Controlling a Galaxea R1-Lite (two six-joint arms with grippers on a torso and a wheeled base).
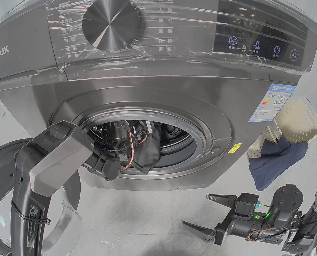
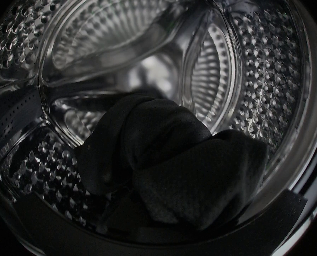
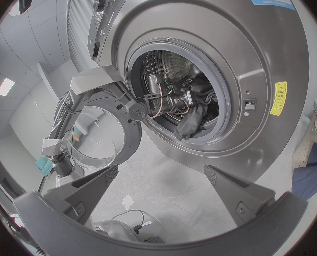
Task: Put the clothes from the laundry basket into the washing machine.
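The washer (image 1: 187,89) stands straight ahead of both your hands, its round opening facing you. Its door (image 1: 2,182) hangs swung open to the outer side of your left hand (image 1: 142,132), beside that arm. The left hand is inside the drum (image 2: 272,72), past the opening's rim, with the dimpled steel wall all around it. This hand is almost closed, and most likely grips the dark cloth.

The basket (image 1: 300,120), cream and perforated, sits beyond your right hand (image 1: 195,210) and to its outer side, close against the washer's right flank. A navy cloth (image 1: 275,157) spills over the basket's near rim and down to the floor (image 1: 137,210), lying between the basket and your right hand but well apart from the hand.

A dark cloth (image 2: 172,168) hangs bunched from your left hand's fingers, inside the drum. In the head view part of it drapes over the lower lip of the opening, just beside the left wrist.

Your right hand is low over the floor in front of the washer, below and to the right of the opening. It is spread wide and holds nothing, its tips pointing toward your left side.
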